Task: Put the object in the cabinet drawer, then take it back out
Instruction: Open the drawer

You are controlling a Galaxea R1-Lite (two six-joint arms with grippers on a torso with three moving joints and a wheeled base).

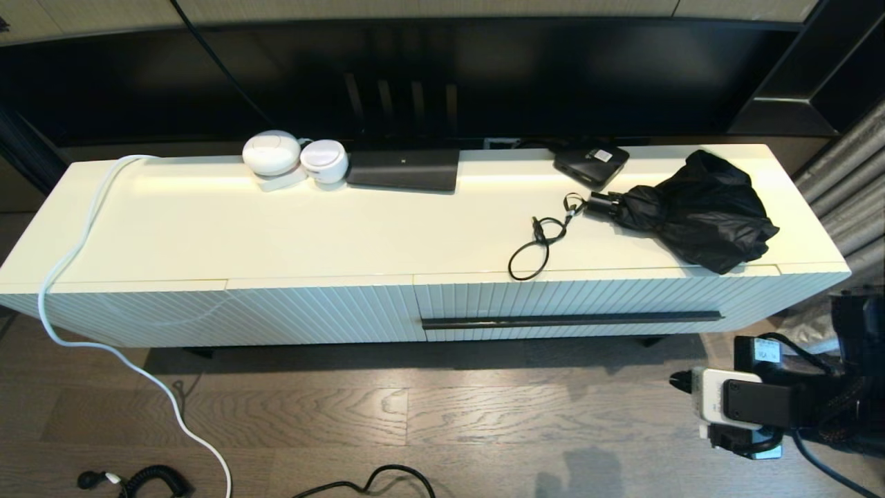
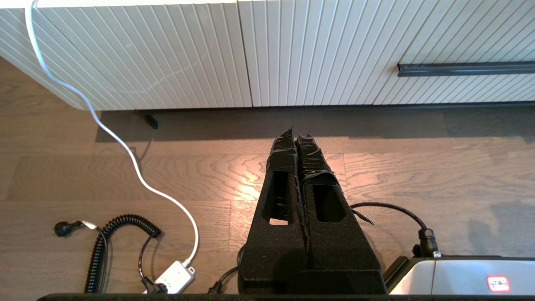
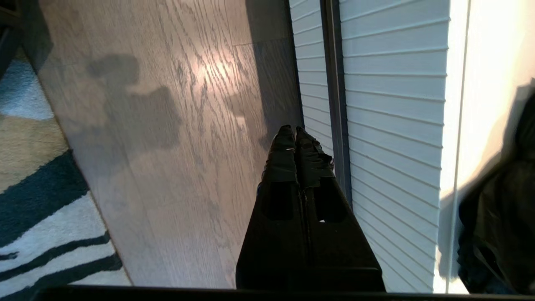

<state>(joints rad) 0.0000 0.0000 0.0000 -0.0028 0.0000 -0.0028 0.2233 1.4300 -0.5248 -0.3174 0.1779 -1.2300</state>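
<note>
The cabinet drawer (image 1: 574, 294) is closed; its white ribbed front carries a long black bar handle (image 1: 572, 320). A black folded umbrella (image 1: 698, 207) lies on the cabinet top above the drawer's right end, its strap loop trailing left. My right gripper (image 3: 294, 131) is shut and empty, well above the floor beside the drawer's right end, close to the handle (image 3: 332, 92). The right arm (image 1: 747, 404) shows at the lower right of the head view. My left gripper (image 2: 296, 136) is shut and empty above the floor, in front of the handleless panel (image 2: 167, 54).
On the cabinet top stand two round white devices (image 1: 294, 158), a flat black box (image 1: 404, 169) and a small black device (image 1: 591, 162). A white cable (image 1: 76, 270) hangs off the left end onto the wooden floor. Black cords (image 2: 121, 242) lie on the floor; a striped rug (image 3: 37, 209) is nearby.
</note>
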